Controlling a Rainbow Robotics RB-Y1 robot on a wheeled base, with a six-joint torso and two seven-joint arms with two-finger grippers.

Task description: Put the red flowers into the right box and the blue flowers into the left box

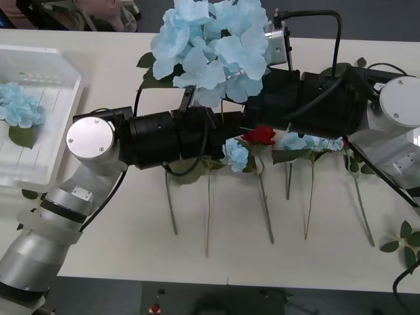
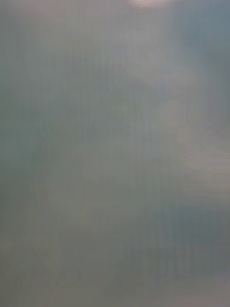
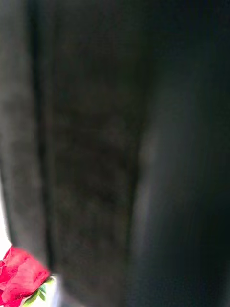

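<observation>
Nearest us, thin green stems [image 1: 209, 216] lie fanned side by side on the pale worktop [image 1: 118, 243], heads pointing to 12 o'clock, presumably laid out that way so each can be picked singly. Just above them both black arms cross the middle of the scene: the left arm [image 1: 157, 138] reaches in from 8 o'clock, the right arm [image 1: 328, 98] from 3 o'clock, and they overlap at the centre. A red rose [image 1: 261, 135], tight and velvety, peeks out under the arms; the left wrist view catches the same red petals beside a dark blurred surface. Small blue heads [image 1: 236, 155] poke out beside it.

Further out, at 12 o'clock, a big fluffy blue hydrangea [image 1: 213, 46] sits raised over the right arm's wrist, likely being carried, though I cannot tell whether either end effector is open or closed.

Off at 9 o'clock, the slotted white basket [image 1: 62, 125] already holds one blue flower [image 1: 20, 105] on its ribbed floor. My guess is that the raised bloom belongs there too.
</observation>
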